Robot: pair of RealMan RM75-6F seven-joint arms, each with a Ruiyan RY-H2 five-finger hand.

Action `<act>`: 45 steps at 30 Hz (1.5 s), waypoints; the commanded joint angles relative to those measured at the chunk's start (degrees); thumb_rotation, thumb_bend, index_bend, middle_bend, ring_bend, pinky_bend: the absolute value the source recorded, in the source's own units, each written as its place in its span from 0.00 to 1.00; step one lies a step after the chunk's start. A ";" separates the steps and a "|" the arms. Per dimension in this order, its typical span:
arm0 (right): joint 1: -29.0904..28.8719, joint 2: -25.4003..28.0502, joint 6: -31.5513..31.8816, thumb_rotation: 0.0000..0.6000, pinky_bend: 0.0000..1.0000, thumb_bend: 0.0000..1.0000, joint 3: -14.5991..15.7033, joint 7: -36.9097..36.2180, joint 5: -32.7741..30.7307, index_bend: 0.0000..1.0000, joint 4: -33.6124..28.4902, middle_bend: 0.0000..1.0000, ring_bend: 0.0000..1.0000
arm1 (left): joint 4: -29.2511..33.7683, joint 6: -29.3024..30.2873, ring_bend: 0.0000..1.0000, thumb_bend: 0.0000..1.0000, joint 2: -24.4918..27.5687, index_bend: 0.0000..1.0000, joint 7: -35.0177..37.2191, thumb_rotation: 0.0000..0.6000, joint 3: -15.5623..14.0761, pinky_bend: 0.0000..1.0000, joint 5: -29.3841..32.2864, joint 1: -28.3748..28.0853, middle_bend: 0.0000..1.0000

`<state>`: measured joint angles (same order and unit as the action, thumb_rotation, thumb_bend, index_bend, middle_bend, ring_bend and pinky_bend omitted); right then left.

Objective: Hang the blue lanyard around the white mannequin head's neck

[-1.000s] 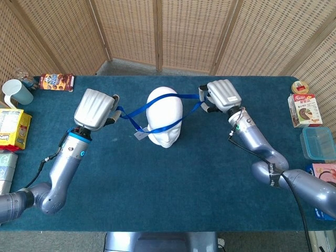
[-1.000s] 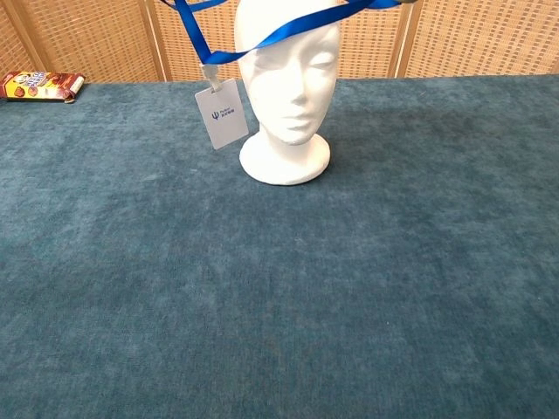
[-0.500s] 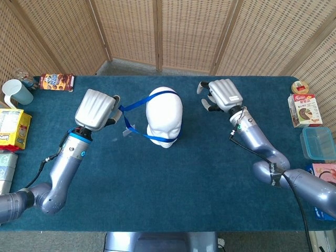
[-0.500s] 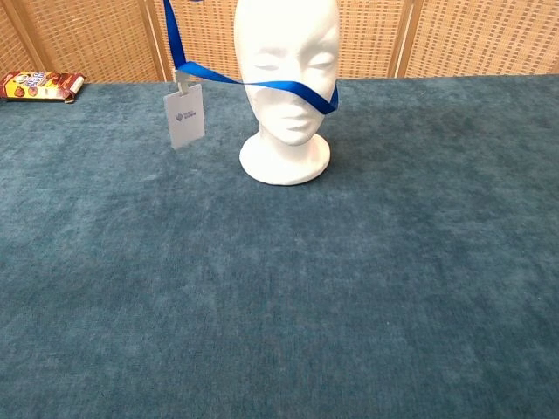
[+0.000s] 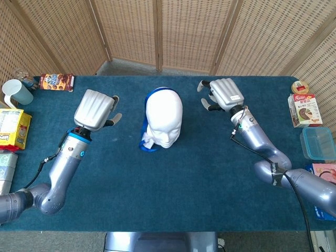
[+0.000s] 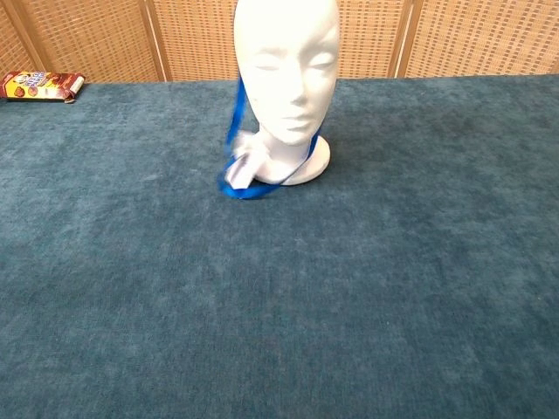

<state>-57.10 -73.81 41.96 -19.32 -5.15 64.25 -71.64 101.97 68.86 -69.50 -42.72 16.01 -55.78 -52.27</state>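
Lanyard's on — the blue lanyard (image 6: 253, 175) loops round the neck of the white mannequin head (image 5: 164, 113), its white badge (image 6: 240, 170) dangling low on the mannequin's right-hand side, right at the base. We've got one lanyard, one mannequin, two hands. Our left hand (image 5: 95, 109) sits to the mannequin's right, our right hand (image 5: 223, 94) to its left and slightly further back — both apart from the strap, fingers loosely spread, holding nothing. Left hand looks nearer the badge if anything needs straightening on the counter (image 6: 349, 288).
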 commanded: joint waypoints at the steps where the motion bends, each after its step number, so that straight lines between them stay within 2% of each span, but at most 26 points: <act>1: -0.01 -0.07 0.14 0.89 1.00 0.47 -0.01 0.12 -0.06 0.37 -0.04 1.00 1.00 | 0.01 0.03 1.00 0.19 0.05 0.67 0.11 0.68 0.00 1.00 0.05 0.05 1.00; 17: 0.80 0.44 1.82 0.90 1.00 0.46 -0.53 0.63 -1.16 0.37 -0.90 1.00 1.00 | 0.39 1.03 1.00 0.16 1.34 0.65 2.34 0.55 -0.46 1.00 -1.61 1.58 1.00; 22: 1.49 1.04 2.76 0.90 1.00 0.46 -0.56 0.90 -1.34 0.37 -1.50 1.00 1.00 | 1.22 1.82 1.00 0.16 2.29 0.64 3.99 0.55 -0.81 1.00 -2.95 2.84 1.00; 25: 2.29 1.50 3.81 0.90 1.00 0.46 -0.55 1.03 -1.49 0.37 -1.97 0.99 1.00 | 1.70 2.26 0.96 0.16 3.12 0.63 4.76 0.54 -1.18 0.99 -3.57 3.78 0.99; 28: 3.02 1.98 4.60 0.90 1.00 0.46 -0.35 1.29 -1.46 0.39 -2.39 0.96 1.00 | 2.20 2.43 0.89 0.16 3.81 0.63 5.76 0.53 -1.41 0.94 -3.67 4.64 0.93; 35: 6.95 4.80 8.04 0.90 1.00 0.46 0.83 1.71 -0.92 0.40 -5.36 0.85 0.99 | 5.13 3.72 0.76 0.16 7.07 0.61 11.34 0.46 -2.04 0.76 -3.84 8.92 0.82; 45: 12.93 7.55 14.26 0.90 0.96 0.45 2.59 2.68 -0.12 0.44 -9.94 0.71 0.83 | 7.85 6.48 0.70 0.16 9.99 0.61 18.32 0.42 -4.50 0.69 -6.69 15.31 0.77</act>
<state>-45.39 -66.85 54.96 -17.28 -2.87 63.88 -80.70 109.21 74.48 -60.16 -25.65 12.28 -61.63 -38.24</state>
